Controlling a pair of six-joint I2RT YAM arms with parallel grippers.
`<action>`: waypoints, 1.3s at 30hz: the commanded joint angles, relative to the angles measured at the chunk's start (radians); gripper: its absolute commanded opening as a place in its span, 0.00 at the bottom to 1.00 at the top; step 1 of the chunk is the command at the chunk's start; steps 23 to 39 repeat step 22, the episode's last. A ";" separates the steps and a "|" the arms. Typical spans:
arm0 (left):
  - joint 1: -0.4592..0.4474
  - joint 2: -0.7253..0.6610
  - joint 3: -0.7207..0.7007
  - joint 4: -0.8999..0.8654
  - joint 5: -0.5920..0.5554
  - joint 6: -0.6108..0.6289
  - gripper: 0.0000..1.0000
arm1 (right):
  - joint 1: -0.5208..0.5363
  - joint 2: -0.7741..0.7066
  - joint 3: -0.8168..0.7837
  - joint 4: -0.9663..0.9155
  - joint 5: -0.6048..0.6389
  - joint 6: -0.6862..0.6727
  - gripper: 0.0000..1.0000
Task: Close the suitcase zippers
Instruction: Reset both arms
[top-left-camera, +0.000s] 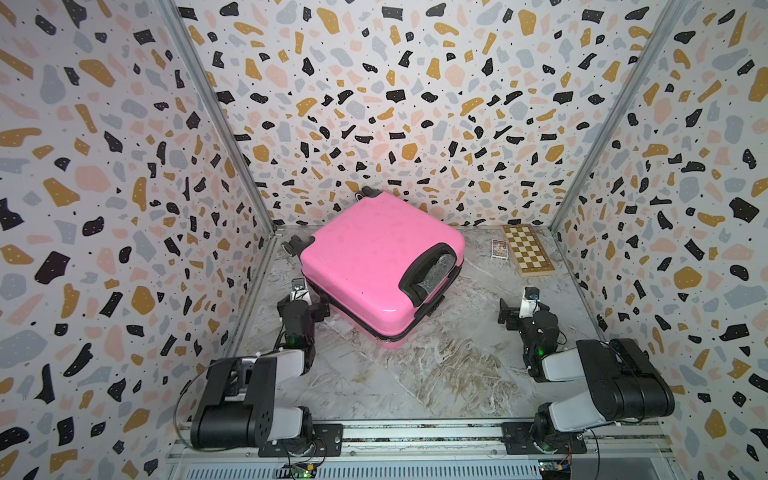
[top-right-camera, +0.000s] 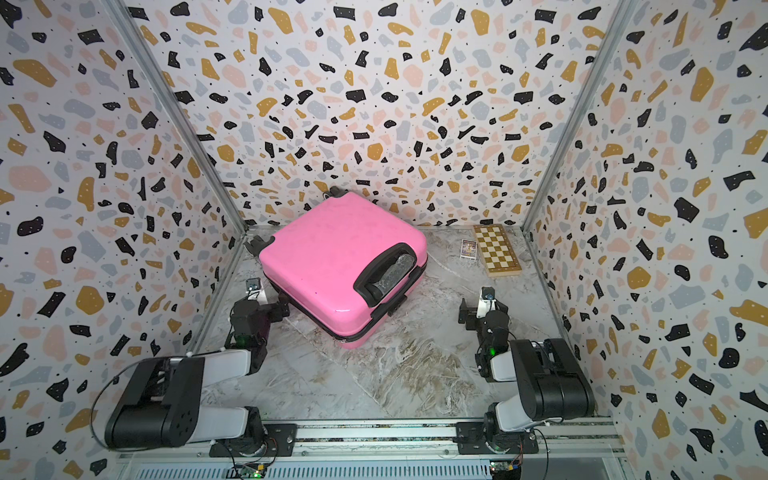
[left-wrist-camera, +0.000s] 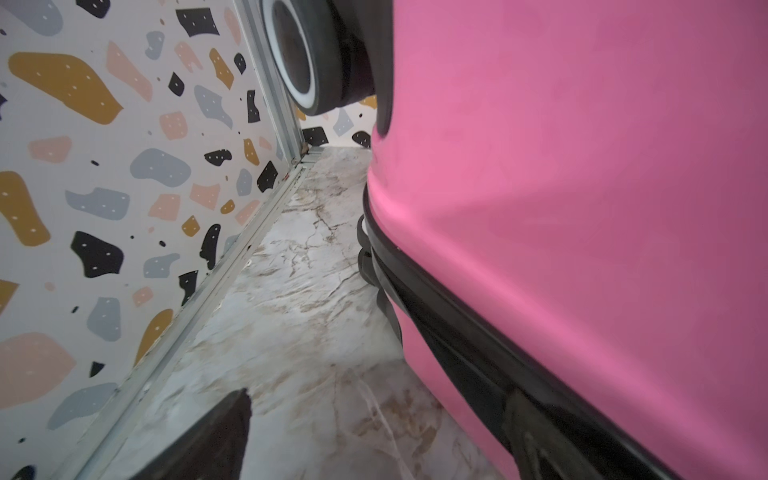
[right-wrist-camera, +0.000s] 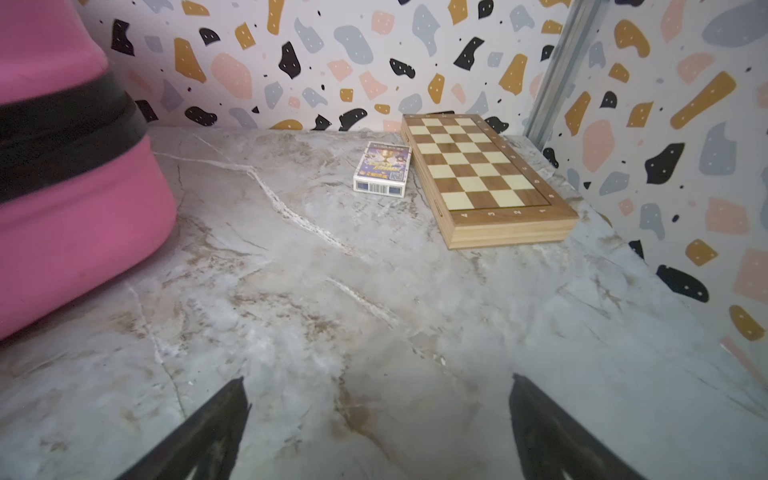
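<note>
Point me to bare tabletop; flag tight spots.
Free: marble tabletop between the near corner of the pink hard-shell suitcase and the front rail; also between suitcase and small card box. Tight: far corner with the wooden chessboard; gap by the left wall, where the left gripper sits.

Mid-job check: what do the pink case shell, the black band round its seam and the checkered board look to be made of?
Case shell: hard plastic, probably; smooth and glossy, with a bright glint at its near corner.
Seam band: matte black, likely fabric tape with a rubbery rim; too blurred to be sure.
Board: wood, satin finish; grain and layered edges show.
</note>
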 joint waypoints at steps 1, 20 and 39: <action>-0.024 -0.022 -0.007 -0.047 0.136 0.022 0.97 | 0.008 -0.009 0.019 0.059 0.025 -0.015 1.00; -0.024 0.035 0.026 -0.021 -0.013 -0.030 1.00 | 0.004 -0.011 0.024 0.052 0.016 -0.013 1.00; -0.024 0.035 0.025 -0.021 -0.013 -0.031 1.00 | 0.004 -0.013 0.017 0.062 0.015 -0.013 1.00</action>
